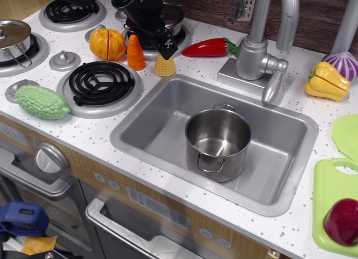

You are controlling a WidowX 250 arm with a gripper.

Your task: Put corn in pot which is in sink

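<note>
Around the sink (279,183) — one pot (218,144) inside it, one corn (164,66) and one carrot (136,53) behind its far-left corner, one red chili (208,47) behind it — four stove burners left, two visible in full.

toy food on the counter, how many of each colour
yellow/orange: 4 (corn, carrot, orange pepper, yellow pepper)
red: 2 (chili, dark red piece)
green: 1 (bitter gourd)
purple: 1 (onion)
total: 8
</note>
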